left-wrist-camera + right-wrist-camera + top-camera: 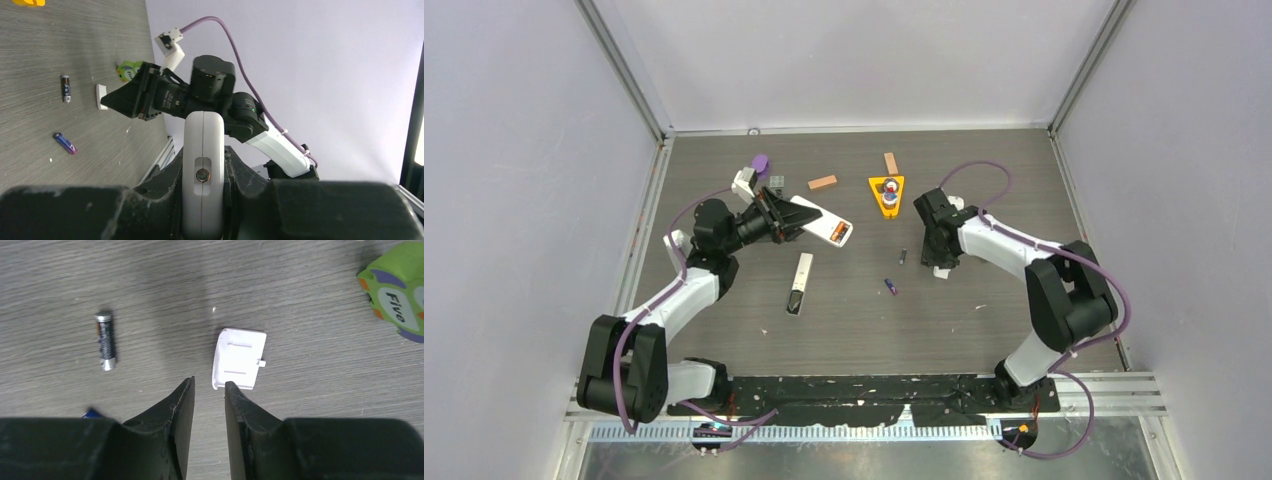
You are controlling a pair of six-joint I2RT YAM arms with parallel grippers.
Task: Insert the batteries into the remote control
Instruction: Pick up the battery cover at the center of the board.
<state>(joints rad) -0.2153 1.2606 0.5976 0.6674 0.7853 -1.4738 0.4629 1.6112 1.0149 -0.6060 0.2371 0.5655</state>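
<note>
My left gripper is shut on a white remote control, held above the table; two orange batteries show in its open end. In the left wrist view the remote stands clamped between the fingers. A dark battery and a blue-purple battery lie loose on the table. My right gripper hovers low just right of them, jaws a narrow gap apart with nothing between. Its tips point at the corner of a white battery cover.
A second remote lies at mid-table. At the back are a yellow triangular tray, two orange-brown blocks and a purple piece. A green toy sits right of the cover.
</note>
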